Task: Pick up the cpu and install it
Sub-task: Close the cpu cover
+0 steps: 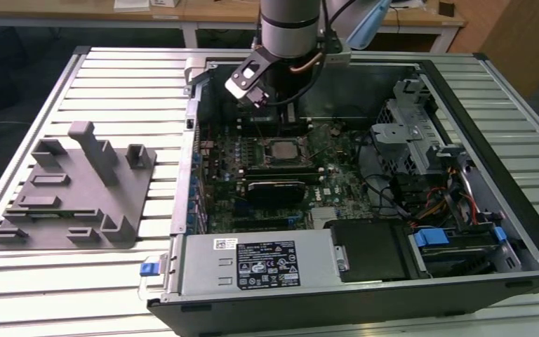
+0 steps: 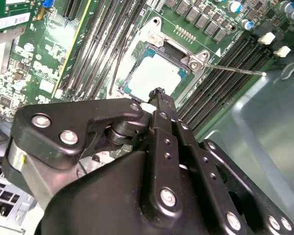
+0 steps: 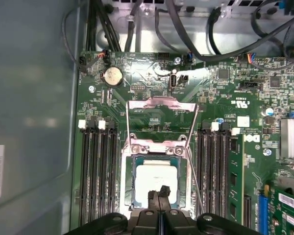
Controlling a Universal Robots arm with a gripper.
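Note:
The cpu [image 3: 156,176] is a pale silver square lying flat in the motherboard's socket [image 3: 128,182], also seen in the second wrist view [image 2: 154,74]. The socket's metal load plate [image 3: 160,110] is flipped up and its thin lever [image 2: 235,68] stands free. My gripper [image 3: 160,192] hovers just above the chip's near edge, its black fingers pressed together with nothing between them; its tips [image 2: 159,92] appear in the second wrist view too. In the exterior view the arm [image 1: 288,28] reaches down into the open computer case over the socket [image 1: 277,149].
Memory slots [image 3: 95,166] flank the socket on both sides. Black cables [image 3: 186,29] run along the board's edge, and the case wall [image 3: 29,122] is close by. A grey fixture with upright posts [image 1: 73,186] sits on the slatted table at the exterior view's left.

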